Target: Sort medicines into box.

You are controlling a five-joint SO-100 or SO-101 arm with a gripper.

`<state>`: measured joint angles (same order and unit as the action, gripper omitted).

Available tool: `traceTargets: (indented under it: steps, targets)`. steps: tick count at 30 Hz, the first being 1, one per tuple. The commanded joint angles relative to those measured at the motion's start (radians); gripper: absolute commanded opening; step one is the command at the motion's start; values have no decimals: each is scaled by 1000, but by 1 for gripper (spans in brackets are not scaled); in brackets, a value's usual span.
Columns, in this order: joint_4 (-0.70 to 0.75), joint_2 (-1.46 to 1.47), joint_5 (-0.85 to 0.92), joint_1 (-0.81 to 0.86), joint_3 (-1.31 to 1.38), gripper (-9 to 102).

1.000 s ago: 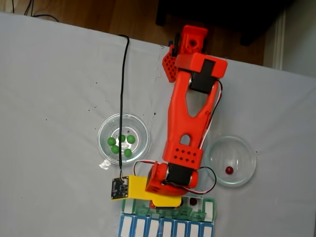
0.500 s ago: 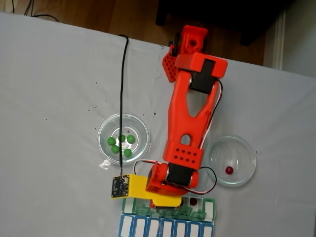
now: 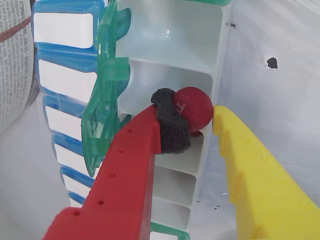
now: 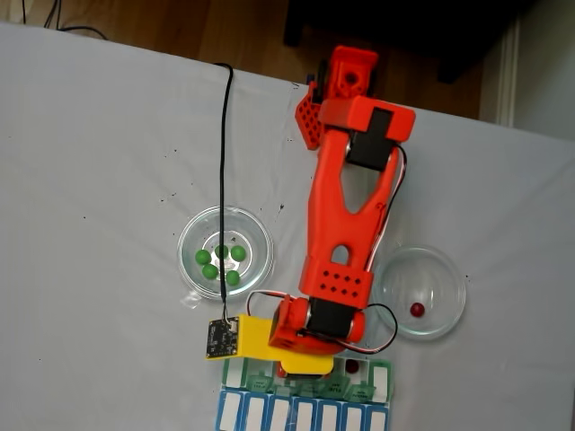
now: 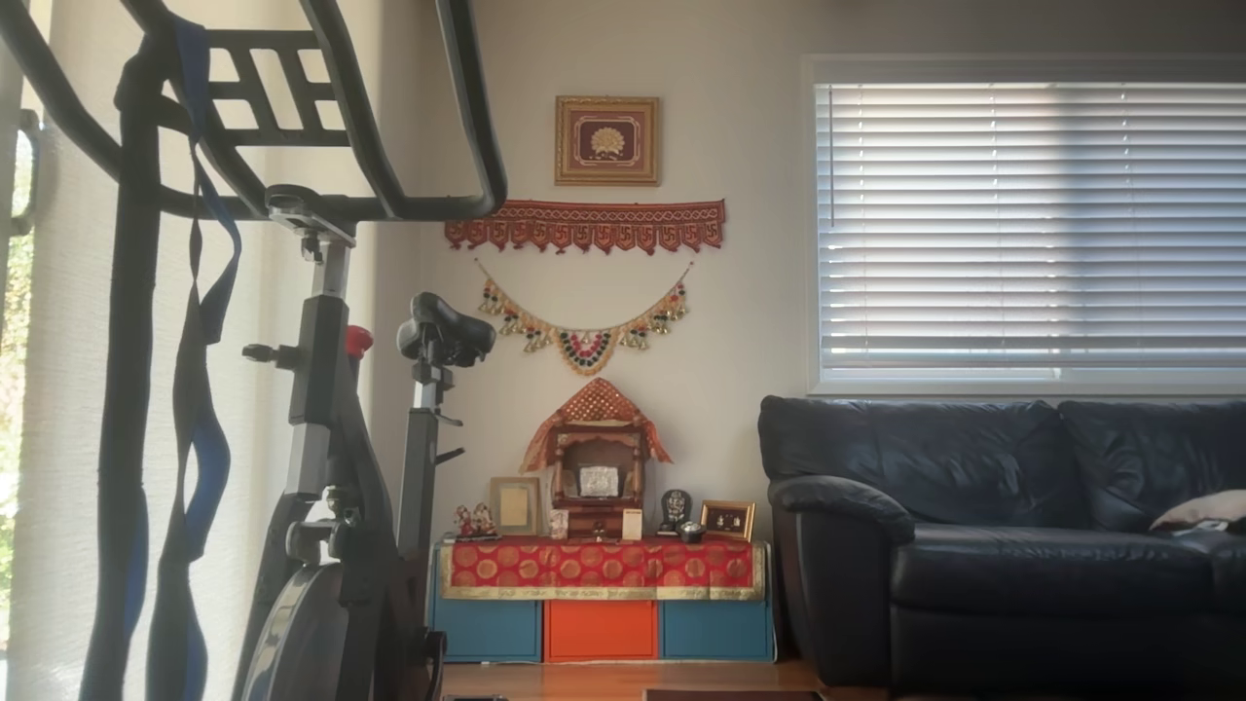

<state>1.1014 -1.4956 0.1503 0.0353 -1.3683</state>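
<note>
One red ball (image 3: pixel 194 107) sits pinched in the tool (image 3: pixel 186 125) over the box (image 3: pixel 170 45) mid-frame, so next the tool should let go.

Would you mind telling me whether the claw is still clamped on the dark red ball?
Yes. In the wrist view the dark red ball sits at the claw, above an open compartment of the box, touching the padded red finger.

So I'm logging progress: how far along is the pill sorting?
One dark red ball already lies in the green-lidded box. The fingers hold another red ball over an open compartment. Left: one red ball in its glass dish and five green balls.
</note>
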Motion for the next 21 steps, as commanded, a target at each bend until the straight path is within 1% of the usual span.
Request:
traceTargets:
  steps: [1,7,11,21]
  targets:
    - [12,-143,-9,-9,89,1]
    - [34,-167,-25,-2,87,1]
    - [97,-146,-35,-2,133,1]
    - [61,-137,-26,5,127,1]
